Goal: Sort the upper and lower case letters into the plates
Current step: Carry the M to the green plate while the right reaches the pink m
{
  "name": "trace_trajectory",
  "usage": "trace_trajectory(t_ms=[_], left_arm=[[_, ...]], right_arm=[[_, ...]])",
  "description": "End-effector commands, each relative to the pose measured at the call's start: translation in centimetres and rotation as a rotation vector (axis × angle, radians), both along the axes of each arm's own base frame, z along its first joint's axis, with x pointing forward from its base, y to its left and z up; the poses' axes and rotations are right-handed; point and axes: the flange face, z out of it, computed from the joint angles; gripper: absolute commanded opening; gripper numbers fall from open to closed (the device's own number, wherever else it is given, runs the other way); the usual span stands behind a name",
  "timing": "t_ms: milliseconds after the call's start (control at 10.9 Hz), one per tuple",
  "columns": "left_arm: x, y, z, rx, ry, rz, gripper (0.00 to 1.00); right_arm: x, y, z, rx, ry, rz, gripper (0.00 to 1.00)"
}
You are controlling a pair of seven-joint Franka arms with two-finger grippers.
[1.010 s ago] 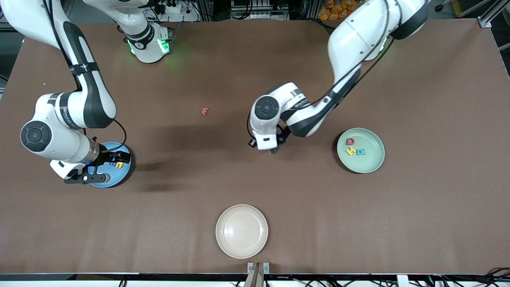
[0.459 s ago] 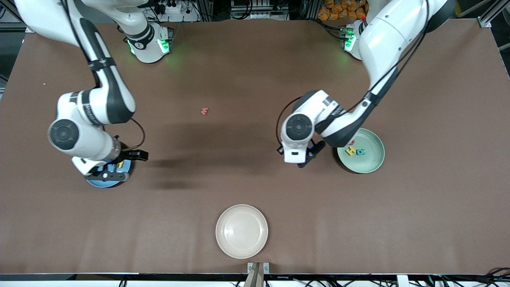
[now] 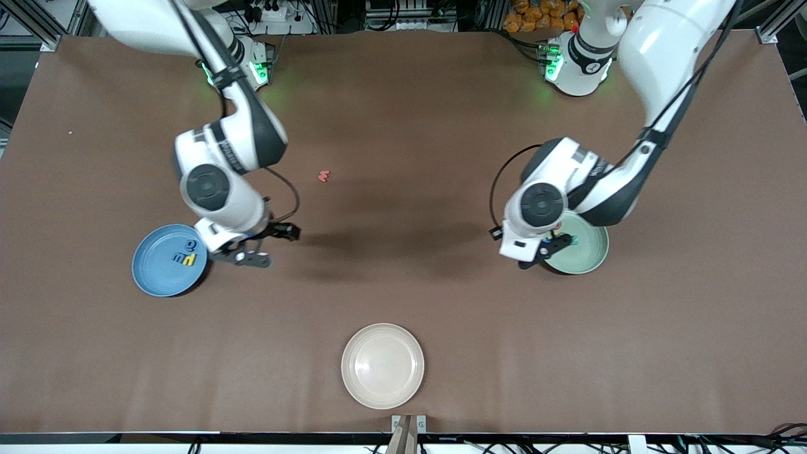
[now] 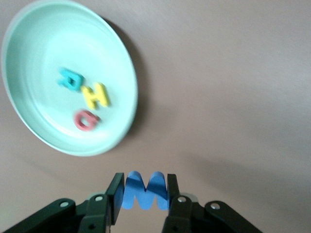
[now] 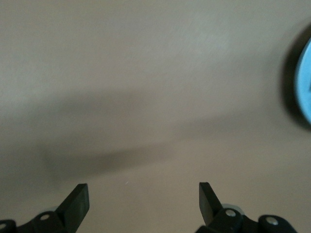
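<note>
Left tool (image 4: 143, 194) grasps a blue letter M (image 4: 144, 191) beside the mint plate (image 4: 29, 48); right tool (image 5: 143, 199) released.

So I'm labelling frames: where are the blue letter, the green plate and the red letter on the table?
blue letter (image 4: 144, 190), left wrist view, middle.
green plate (image 4: 112, 58), left wrist view, bare inner wall.
red letter (image 3: 323, 176), front view, centre.

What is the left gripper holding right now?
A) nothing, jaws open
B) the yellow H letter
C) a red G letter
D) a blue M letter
D: the left wrist view shows the left gripper shut on the blue M letter, beside the mint green plate, where the red G and yellow H already lie.
</note>
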Motion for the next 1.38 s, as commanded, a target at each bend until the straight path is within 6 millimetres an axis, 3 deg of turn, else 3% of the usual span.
trace_trajectory(t_ms=[0,184,275,367,734,1010,1285], left_arm=[[-0.6,6.7,0.7,-0.067,0.002,-0.135,0.13],[-0.4,11.7,-0.4,-0.125,0.005,-0.305,0.13],[-0.1,15.5,-1.4,-0.169,-0.022,-0.38,0.13],[-0.3,16.8,-2.2,-0.184,-0.035,-0.39,0.13],[-2.8,14.7,-5.0,-0.271,-0.066,-0.327,0.13],[-4.2,12.8,-6.0,-0.275,-0.077,-0.327,0.21],[-5.5,13.3,-6.8,-0.267,-0.066,-0.332,0.22]], right_arm=[[-3.7,1.3,-3.3,-0.002,-0.014,-0.055,1.0],[-6.6,1.6,-6.6,0.003,-0.017,-0.059,1.0],[-8.0,1.9,-7.6,-0.003,-0.003,-0.069,1.0],[-9.5,2.0,-8.0,-0.012,0.011,-0.081,1.0],[-13.5,0.2,-8.9,-0.023,0.017,-0.087,1.0],[-14.7,1.3,-9.5,-0.002,-0.01,-0.11,1.0],[-15.7,3.1,-10.1,0.001,-0.022,-0.145,1.0]])
